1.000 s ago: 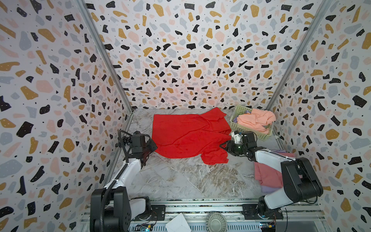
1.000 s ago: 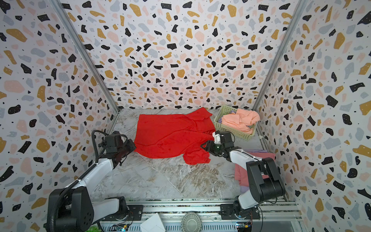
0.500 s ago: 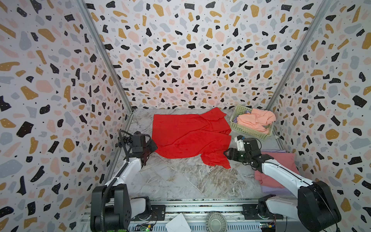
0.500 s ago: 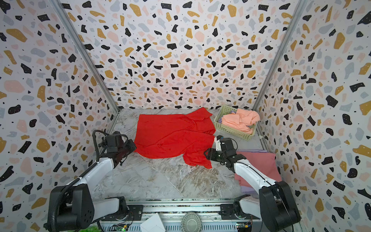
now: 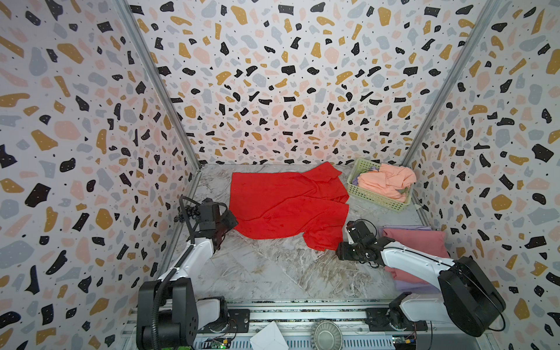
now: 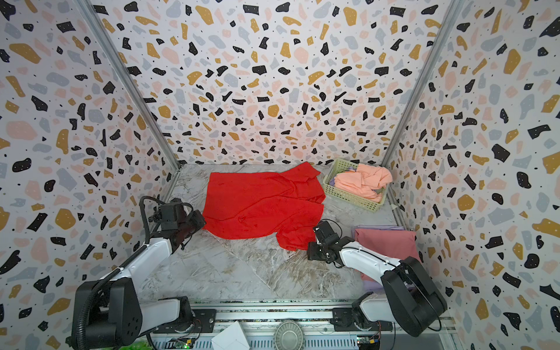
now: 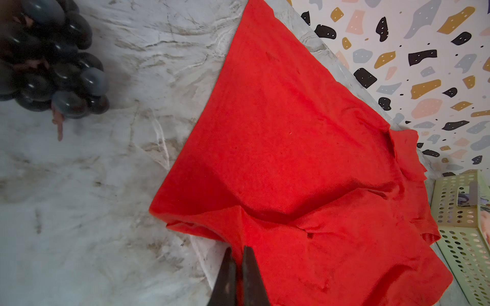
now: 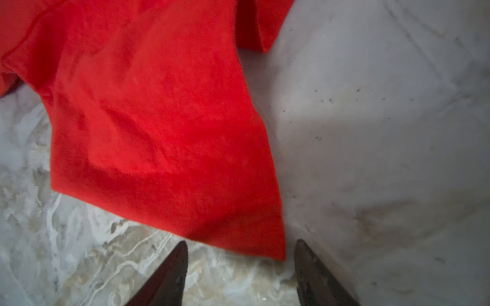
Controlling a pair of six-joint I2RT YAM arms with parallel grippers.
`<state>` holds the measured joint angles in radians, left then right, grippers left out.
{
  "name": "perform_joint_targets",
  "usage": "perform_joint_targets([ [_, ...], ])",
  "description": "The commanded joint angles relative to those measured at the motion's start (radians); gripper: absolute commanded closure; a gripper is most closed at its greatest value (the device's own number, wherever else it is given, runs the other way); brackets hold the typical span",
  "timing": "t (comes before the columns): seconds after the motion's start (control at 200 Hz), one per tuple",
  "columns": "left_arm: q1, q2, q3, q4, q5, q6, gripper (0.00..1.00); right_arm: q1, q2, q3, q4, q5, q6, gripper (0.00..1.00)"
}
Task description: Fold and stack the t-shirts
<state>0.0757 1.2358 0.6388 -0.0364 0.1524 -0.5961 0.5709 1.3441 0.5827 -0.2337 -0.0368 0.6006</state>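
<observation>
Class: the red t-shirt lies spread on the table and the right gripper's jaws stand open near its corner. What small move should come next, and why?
Probably ease the right gripper forward and close on the red t-shirt corner: its jaws stand open, that corner lies just ahead, and the left gripper is shut on the shirt's edge.

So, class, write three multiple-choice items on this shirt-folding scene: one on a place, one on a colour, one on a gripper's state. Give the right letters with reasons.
1. Where does the peach-orange shirt lie?
A. in the basket
B. on the folded pile
C. under the left arm

2. What colour is the shirt spread on the table?
A. lavender
B. red
C. green

3. How does the right gripper stand?
A. shut on cloth
B. open, just short of the red shirt
C. out of view

Answers: 1 A, it is heaped in the lattice basket; 2 B, the flat cloth is bright red; 3 B, its fingertips stand apart with nothing between them.
</observation>
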Motion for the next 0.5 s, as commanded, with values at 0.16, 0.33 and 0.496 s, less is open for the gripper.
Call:
perform_joint_targets([
  [0.16, 0.003, -0.024, -0.004, 0.023, 0.003, 0.005, 1.0, 0.07, 0.221, 0.048, -0.026, 0.071, -0.008, 0.6],
  [0.33, 0.003, -0.045, -0.004, 0.008, -0.011, 0.009, 1.0, 0.122, 0.208, 0.085, -0.04, 0.132, 0.007, 0.97],
  [0.496, 0.003, -0.084, 0.029, -0.031, -0.01, 0.021, 1.0, 0.111, -0.025, 0.193, -0.064, 0.275, -0.063, 1.0],
])
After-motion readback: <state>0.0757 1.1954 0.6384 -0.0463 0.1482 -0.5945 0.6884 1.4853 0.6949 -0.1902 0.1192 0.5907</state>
